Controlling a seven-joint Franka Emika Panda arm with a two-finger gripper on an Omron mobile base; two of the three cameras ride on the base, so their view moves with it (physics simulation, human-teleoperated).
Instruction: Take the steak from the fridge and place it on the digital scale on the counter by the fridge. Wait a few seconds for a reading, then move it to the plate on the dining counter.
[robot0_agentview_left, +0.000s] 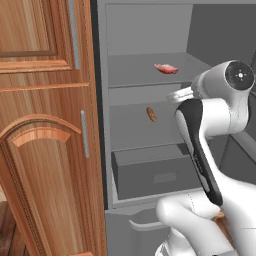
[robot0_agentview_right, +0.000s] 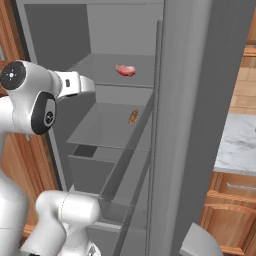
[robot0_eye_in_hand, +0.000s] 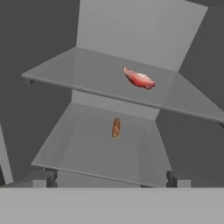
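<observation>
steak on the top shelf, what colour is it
Pinkish-red with a paler rim; the steak shows best in the hand view.

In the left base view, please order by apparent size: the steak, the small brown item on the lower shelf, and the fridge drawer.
1. fridge drawer, clearly largest.
2. steak.
3. small brown item, slightly smaller than the steak; it stands nearer the camera, so this ranking is unsure.

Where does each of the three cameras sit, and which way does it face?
Left base view: behind the arm's left, facing the open fridge; white arm at lower right.
Right base view: behind its right, facing the same fridge past its door; arm at lower left.
Hand view: on the hand, facing the shelves; finger tips of the open pincer at the bottom.
All three share the steak on the upper shelf and a small brown item on the one below.
</observation>
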